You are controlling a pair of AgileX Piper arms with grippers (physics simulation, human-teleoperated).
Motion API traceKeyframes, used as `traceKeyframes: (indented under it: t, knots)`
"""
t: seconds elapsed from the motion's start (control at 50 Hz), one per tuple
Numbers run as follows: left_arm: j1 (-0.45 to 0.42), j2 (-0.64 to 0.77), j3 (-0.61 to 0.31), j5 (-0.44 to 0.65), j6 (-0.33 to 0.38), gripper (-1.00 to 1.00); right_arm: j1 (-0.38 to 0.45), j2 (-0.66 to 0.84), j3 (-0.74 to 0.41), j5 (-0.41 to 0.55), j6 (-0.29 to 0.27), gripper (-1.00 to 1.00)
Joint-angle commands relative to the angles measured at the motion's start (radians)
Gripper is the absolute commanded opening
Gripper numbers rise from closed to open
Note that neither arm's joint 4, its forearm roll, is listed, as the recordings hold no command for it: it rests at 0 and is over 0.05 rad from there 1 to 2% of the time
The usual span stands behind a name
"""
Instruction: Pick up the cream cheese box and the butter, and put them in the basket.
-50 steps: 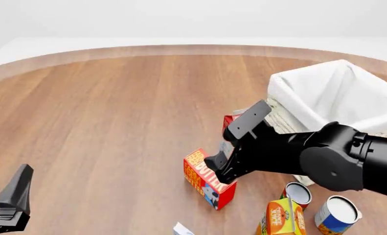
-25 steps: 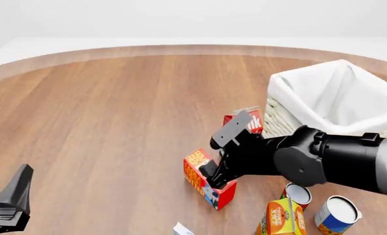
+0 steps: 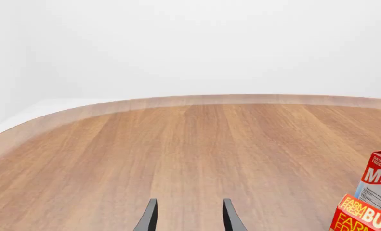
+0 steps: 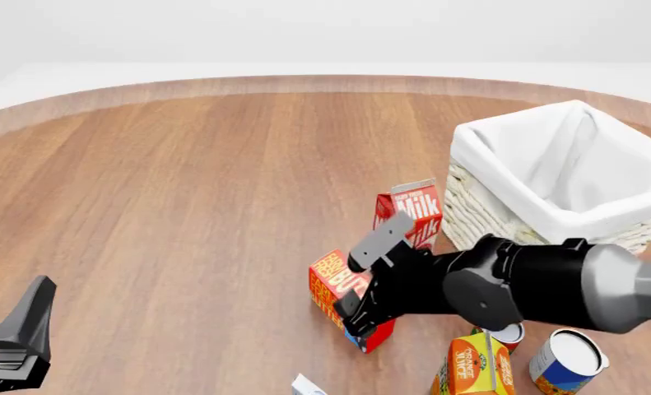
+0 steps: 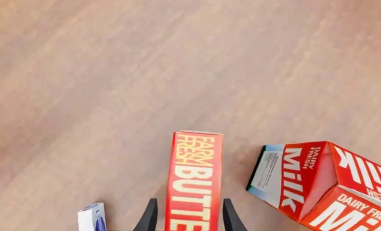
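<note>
Right tool [image 5: 186, 219] spread astride butter [image 5: 194, 180]; left tool [image 3: 186, 219] spread over bare wood

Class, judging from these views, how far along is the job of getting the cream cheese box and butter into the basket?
Done: nothing; the basket shows only its lining. In hand: the right gripper straddles the butter, fingers either side, not visibly clamped. Left: lifting it in, then the cream cheese box. The left gripper is open over bare table.

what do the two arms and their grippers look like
Both are matte black. The right arm is built of thick rounded segments, with a lighter grey cylindrical section towards its base and a flat grey plate near the wrist. The right gripper and the left gripper each have two thin, dark, tapering fingers. No cables or markings show.
</note>
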Motion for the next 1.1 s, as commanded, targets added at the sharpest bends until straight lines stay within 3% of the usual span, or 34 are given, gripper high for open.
traceKeyframes:
  t: [0.02,0.86,0.88,1.1]
  knots:
    - [0.0,0.0,0.0,0.0,0.0,1.0,0.002,0.025,0.029,-0.035,0.015,1.0]
    - [0.0,0.0,0.0,0.0,0.0,1.0,-0.005,0.041,0.068,-0.071,0.029,1.0]
    - [0.0,0.0,0.0,0.0,0.0,1.0,-0.007,0.039,0.068,-0.07,0.028,-1.0]
    - [0.0,0.0,0.0,0.0,0.0,1.0,0.002,0.015,0.056,-0.045,0.033,-1.0]
